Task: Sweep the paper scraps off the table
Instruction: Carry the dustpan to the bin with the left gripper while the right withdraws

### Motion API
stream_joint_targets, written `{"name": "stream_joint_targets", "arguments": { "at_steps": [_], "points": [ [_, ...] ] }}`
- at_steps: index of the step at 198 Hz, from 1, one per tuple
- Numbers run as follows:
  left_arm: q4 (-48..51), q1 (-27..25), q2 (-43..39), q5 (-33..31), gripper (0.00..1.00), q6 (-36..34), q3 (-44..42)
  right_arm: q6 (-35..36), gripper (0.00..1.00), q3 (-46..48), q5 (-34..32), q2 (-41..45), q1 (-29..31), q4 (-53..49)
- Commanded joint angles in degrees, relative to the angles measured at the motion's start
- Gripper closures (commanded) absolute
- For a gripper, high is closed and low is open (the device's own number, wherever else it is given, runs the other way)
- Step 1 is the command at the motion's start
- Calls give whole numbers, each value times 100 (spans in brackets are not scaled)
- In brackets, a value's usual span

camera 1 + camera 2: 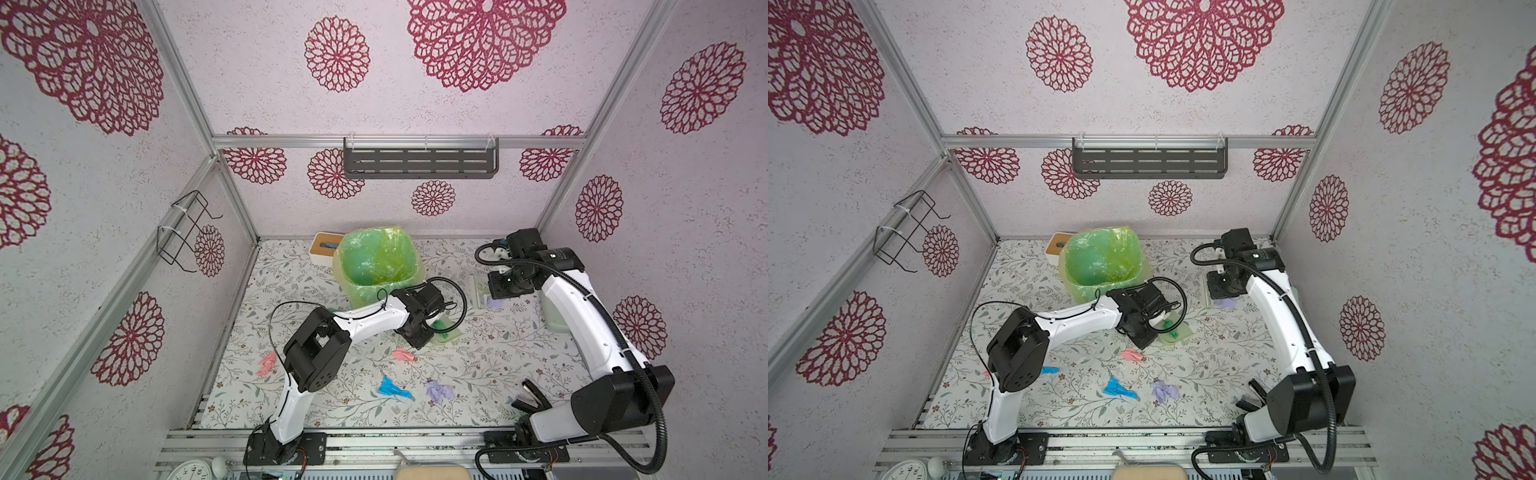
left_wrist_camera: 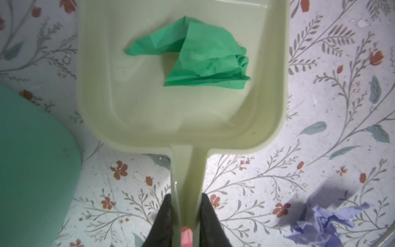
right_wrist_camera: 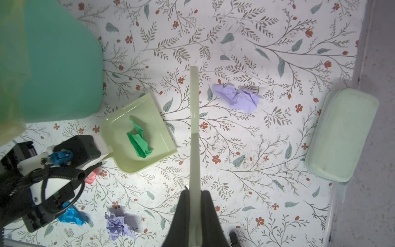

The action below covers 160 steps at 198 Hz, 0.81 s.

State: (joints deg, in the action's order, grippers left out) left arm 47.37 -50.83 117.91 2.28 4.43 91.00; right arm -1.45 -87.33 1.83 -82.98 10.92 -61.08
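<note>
My left gripper (image 2: 186,198) is shut on the handle of a pale green dustpan (image 2: 149,119) lying on the table (image 1: 478,361) in front of the bin. A green paper scrap (image 2: 203,57) lies in the pan. My right gripper (image 3: 194,192) is shut on a pale green sweeper blade (image 3: 194,119), held upright between the dustpan (image 3: 158,119) and a lilac scrap (image 3: 237,97). Loose on the table are two pink scraps (image 1: 267,363) (image 1: 403,355), a blue one (image 1: 390,388), another blue one (image 1: 1048,370) and a second lilac one (image 1: 438,390).
A teal bin with a yellow-green liner (image 1: 374,257) stands at the back, beside a white box with a wooden lid (image 1: 326,247). A pale green container (image 3: 342,134) lies by the right wall. A black stapler (image 1: 534,397) sits near the right arm's base.
</note>
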Motion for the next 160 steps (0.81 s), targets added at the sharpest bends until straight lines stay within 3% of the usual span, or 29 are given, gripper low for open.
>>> {"name": "stream_joint_targets", "arguments": {
  "at_steps": [1, 160],
  "points": [
    [-108, -81, -434, -53, 87, 6, 22, -186, 100, 144, 271, 256, -198, 207],
    [1115, -700, -1646, -541, 87, 144, 1337, -325, 100, 791, 840, 870, -850, 674]
  ]
}}
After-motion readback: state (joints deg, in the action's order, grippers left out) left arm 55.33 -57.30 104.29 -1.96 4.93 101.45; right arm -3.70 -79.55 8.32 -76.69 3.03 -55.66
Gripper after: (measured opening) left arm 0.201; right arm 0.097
